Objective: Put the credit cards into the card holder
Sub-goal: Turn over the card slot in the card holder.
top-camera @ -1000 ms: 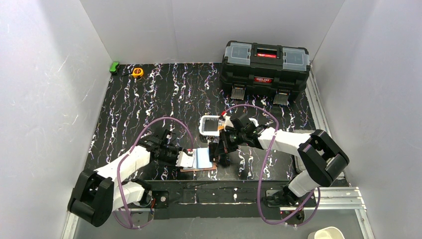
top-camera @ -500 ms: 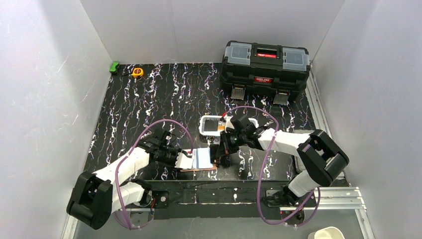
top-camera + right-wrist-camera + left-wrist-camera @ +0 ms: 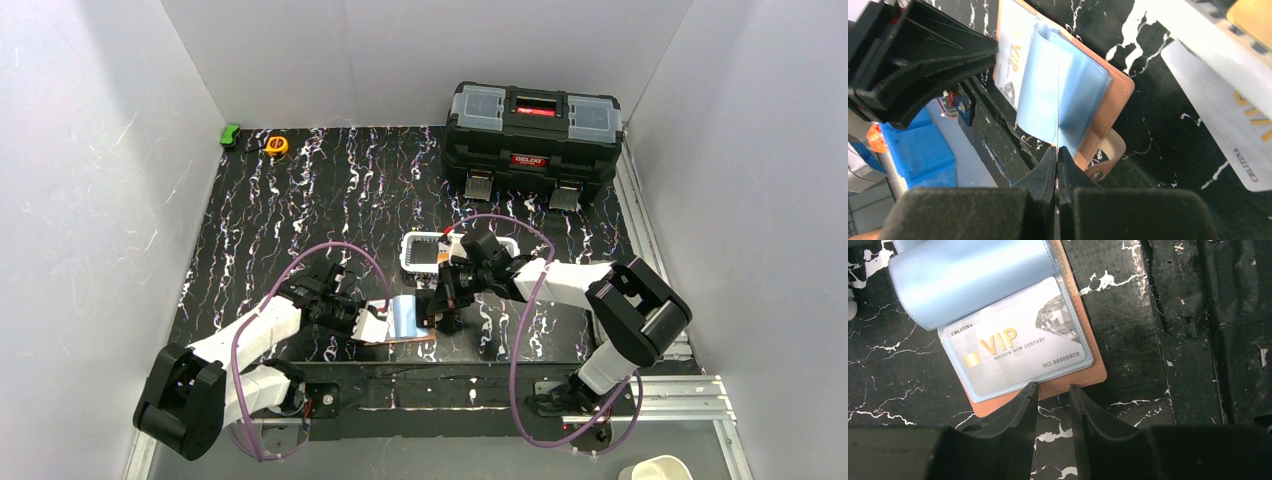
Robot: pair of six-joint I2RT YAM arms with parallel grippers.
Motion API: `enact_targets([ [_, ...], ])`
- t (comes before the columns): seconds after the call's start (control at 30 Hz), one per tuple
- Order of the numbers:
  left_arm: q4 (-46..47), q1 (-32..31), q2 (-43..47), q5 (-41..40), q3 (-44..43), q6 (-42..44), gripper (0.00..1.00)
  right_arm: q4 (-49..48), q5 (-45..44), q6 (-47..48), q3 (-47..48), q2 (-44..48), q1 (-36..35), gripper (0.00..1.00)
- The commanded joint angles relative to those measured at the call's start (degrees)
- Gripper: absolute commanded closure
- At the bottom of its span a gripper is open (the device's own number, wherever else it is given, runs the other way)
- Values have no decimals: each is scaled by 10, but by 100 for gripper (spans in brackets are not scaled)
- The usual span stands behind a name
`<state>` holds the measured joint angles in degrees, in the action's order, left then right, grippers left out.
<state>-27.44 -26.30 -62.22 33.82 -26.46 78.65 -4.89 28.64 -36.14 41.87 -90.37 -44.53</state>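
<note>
Desk (image 3: 1148,315): we see a black surface with white marbled streaks, scuffed near the front edge.
Card holder (image 3: 1097,371): it lies open by the desk's front edge, about mid-width. It is salmon leather-like with a stitched rim and rounded corners, and it has glossy, pale blue clear sleeves inside.
Sleeves (image 3: 968,275): several leaves are curled up in a soft roll over the holder's far part.
VIP card (image 3: 1013,345): this silver brushed-look card with gold letters lies flat inside the lowest sleeve.
Left gripper (image 3: 1052,392): its two black fingers stand a narrow gap apart with nothing between them, the tips at the holder's rim.
Right gripper (image 3: 1057,152): its jaws are closed tight, and we see one thin card pinched edge-on.
Loose card (image 3: 1218,130): this pale, flat card lies on the desk just beyond the holder, partly under the basket.
Basket (image 3: 410,243): it is white slotted plastic, towards the desk's middle.
Toolbox (image 3: 533,125): this black, boxy case with a red handle sits at the far right edge.
Tape measure (image 3: 276,145): it is round and orange, near the far left corner.
</note>
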Motion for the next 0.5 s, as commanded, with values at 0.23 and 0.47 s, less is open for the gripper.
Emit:
enact_targets([
  [0.23, -15, -9, -2, 23, 12, 7, 72, -148, 72, -58, 3, -25, 5, 99],
  [0.47, -15, -9, 6, 20, 13, 5, 73, -163, 93, -62, 21, -46, 6, 99],
])
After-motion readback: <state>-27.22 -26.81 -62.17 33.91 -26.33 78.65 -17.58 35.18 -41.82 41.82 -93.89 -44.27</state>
